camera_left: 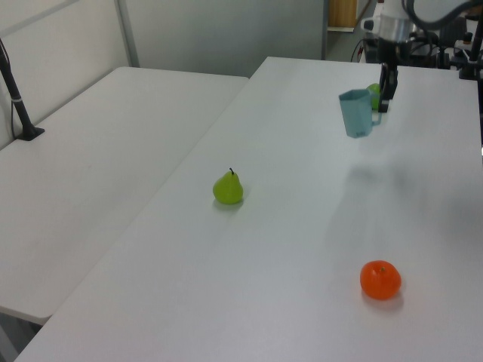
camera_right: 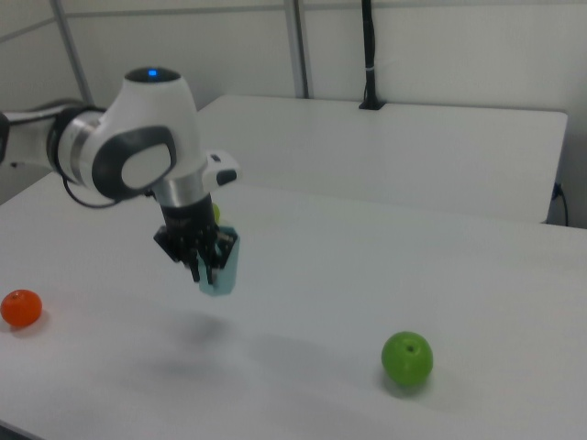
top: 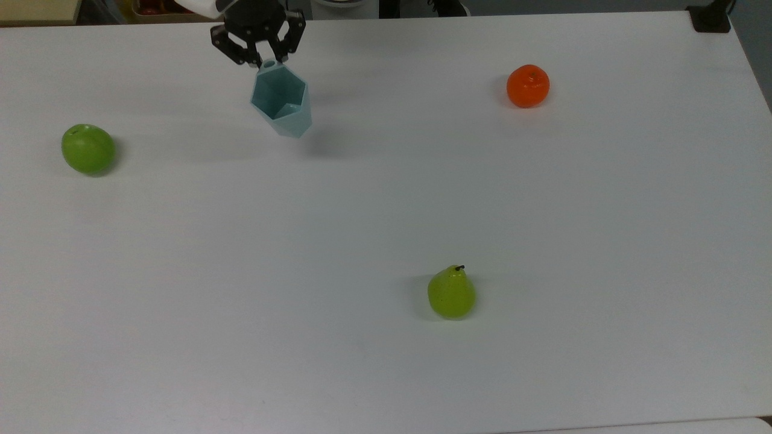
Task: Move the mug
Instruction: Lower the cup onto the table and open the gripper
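Mug point(top: 281, 107): 1, pale blue, pinched by its handle in the claw point(top: 266, 59), hanging clear above the counter point(top: 386, 211), being lowered to be set down.

green apple point(camera_left: 373, 92): partly hidden behind the mug point(camera_left: 356, 115) and gripper in the left view | pear point(camera_right: 215, 213): largely hidden behind the gripper point(camera_right: 200, 264) in the right view | arm: cropped by the top view's upper edge
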